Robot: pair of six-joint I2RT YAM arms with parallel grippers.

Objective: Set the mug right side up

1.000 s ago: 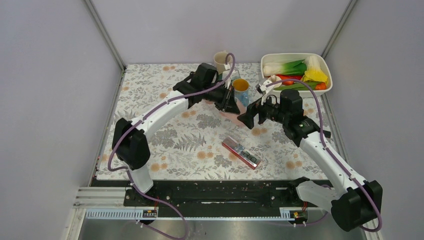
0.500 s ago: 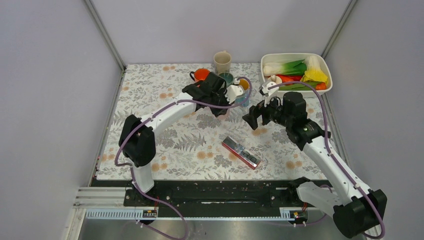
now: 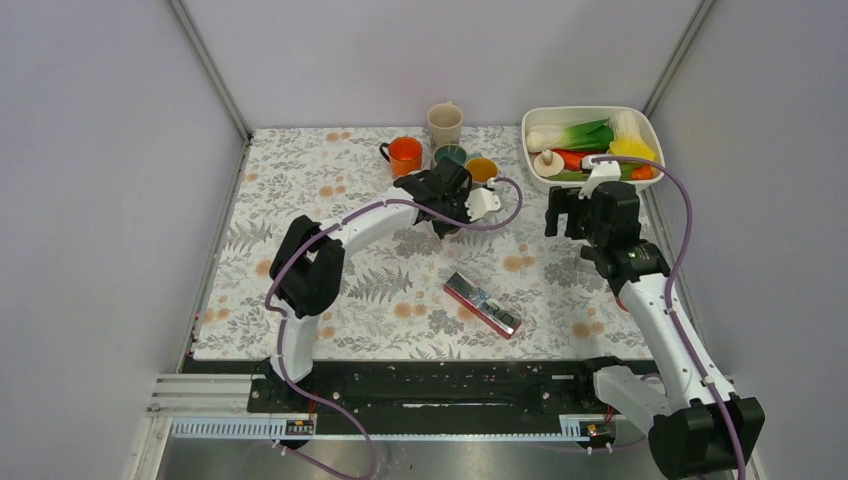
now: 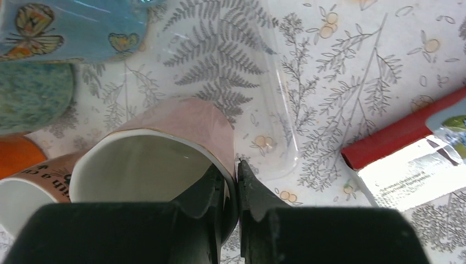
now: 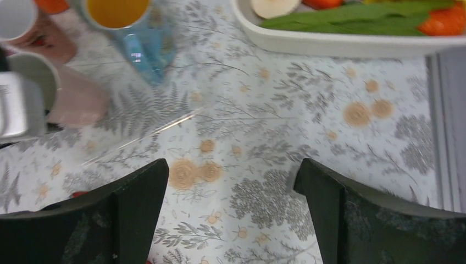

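Left hand (image 4: 235, 169) tight on mug (image 4: 184, 122) rim

The left wrist view shows only the rim and one side of the pink mug (image 4: 187, 124), its handle and underside out of sight; from above, the left gripper (image 3: 448, 222) covers nearly all of it. Picture edges crop the butterfly mug (image 4: 71, 27), red box (image 4: 401, 135) and vegetable tray (image 5: 329, 41)

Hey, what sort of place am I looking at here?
Probably a robot test cell dressed as a kitchen table: blank grey panel walls box in a floral tablecloth holding an orange mug and a white tub of vegetables.
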